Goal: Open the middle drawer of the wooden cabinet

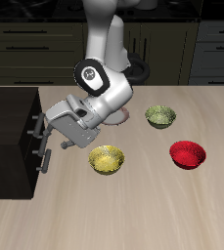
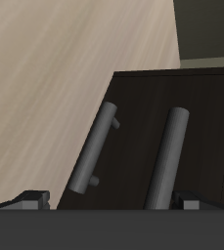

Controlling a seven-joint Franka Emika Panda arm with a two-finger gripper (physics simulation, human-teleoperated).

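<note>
Hovers with two-finger gripper (image 1: 53, 130) jaws spread, empty, facing near-black wooden cabinet (image 1: 11, 122). Risks closing on upper grey bar instead of middle drawer's grey handle (image 1: 46, 159).

The arm (image 1: 104, 59) is reaching down from the back of the table (image 1: 143, 210) toward the cabinet (image 1: 11, 137), which is sitting at the table's edge with its flat top facing up. The gripper (image 1: 55, 130) is pointing at the cabinet's front, hanging just beside the two grey handles; the upper handle (image 1: 35, 124) is showing above the middle drawer's handle (image 1: 45, 159). Whether the fingers are touching either handle cannot be told. A yellow bowl (image 1: 107, 159) is lying just under the wrist, a green bowl (image 1: 160, 116) is standing farther back, and a red bowl (image 1: 188, 153) is sitting apart from both.
</note>
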